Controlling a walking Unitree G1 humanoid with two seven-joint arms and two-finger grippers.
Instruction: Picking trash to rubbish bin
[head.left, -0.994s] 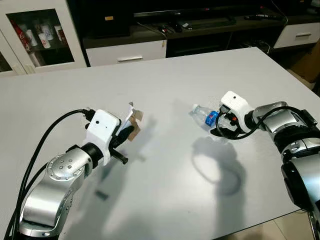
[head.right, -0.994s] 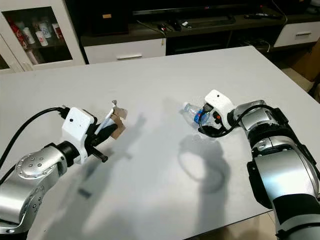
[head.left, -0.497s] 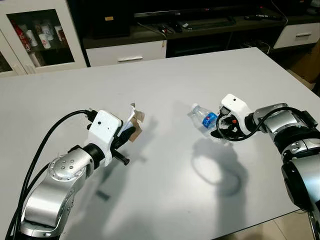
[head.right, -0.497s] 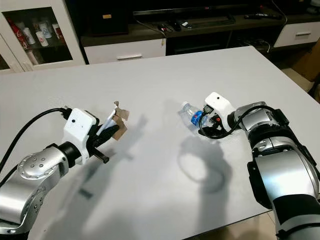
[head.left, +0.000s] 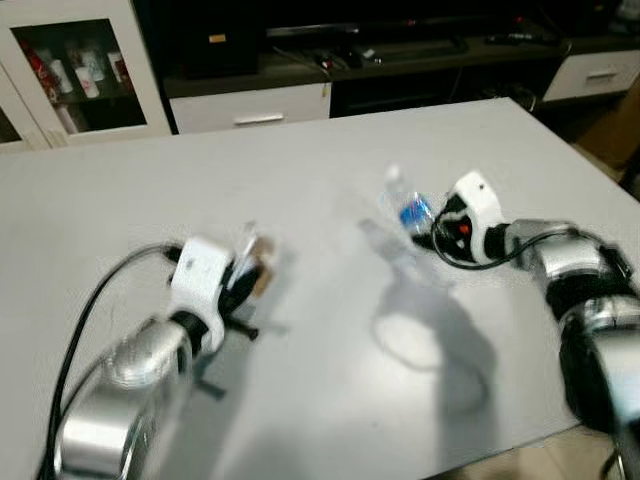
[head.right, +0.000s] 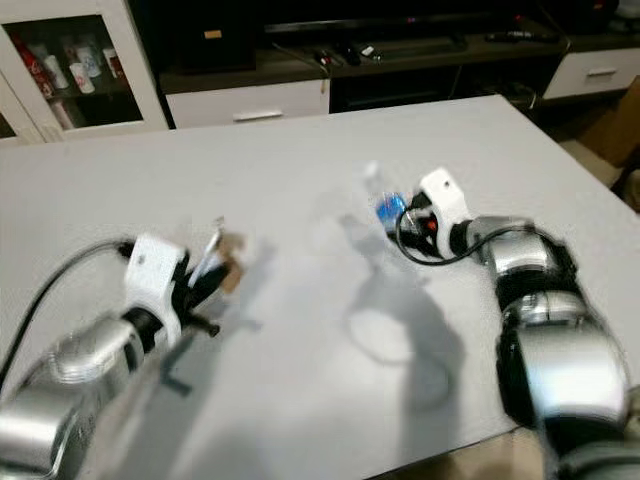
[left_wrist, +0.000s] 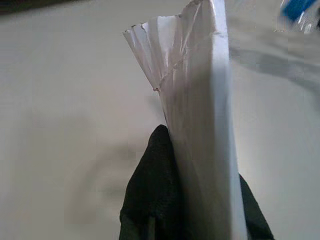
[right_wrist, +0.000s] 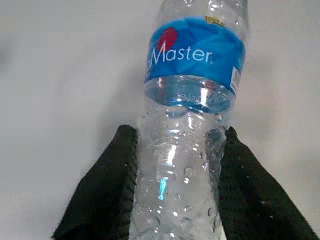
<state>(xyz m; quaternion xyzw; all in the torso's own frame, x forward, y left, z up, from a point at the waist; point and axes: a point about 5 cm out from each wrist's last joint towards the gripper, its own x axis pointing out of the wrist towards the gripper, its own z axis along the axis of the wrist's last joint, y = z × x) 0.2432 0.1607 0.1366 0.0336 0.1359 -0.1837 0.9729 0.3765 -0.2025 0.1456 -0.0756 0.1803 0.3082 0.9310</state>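
While both grippers hold trash above the tabletop (head.left: 330, 150), either piece could slip before a bin is reached

Seen from the right wrist, the right gripper (right_wrist: 175, 185) has its fingers (right_wrist: 102, 190) pinching the lower body of a clear plastic bottle (right_wrist: 192, 95) with a blue label; the wet, crinkly wall may squirm loose or buckle if the arm swings fast. The left gripper (left_wrist: 192, 210) pinches a flat torn piece of white card (left_wrist: 197, 125) near its bottom edge, so the tall free part could bend, tear or slide out. No rubbish bin can be made out, and the blurred head views suggest motion, which adds to the risk
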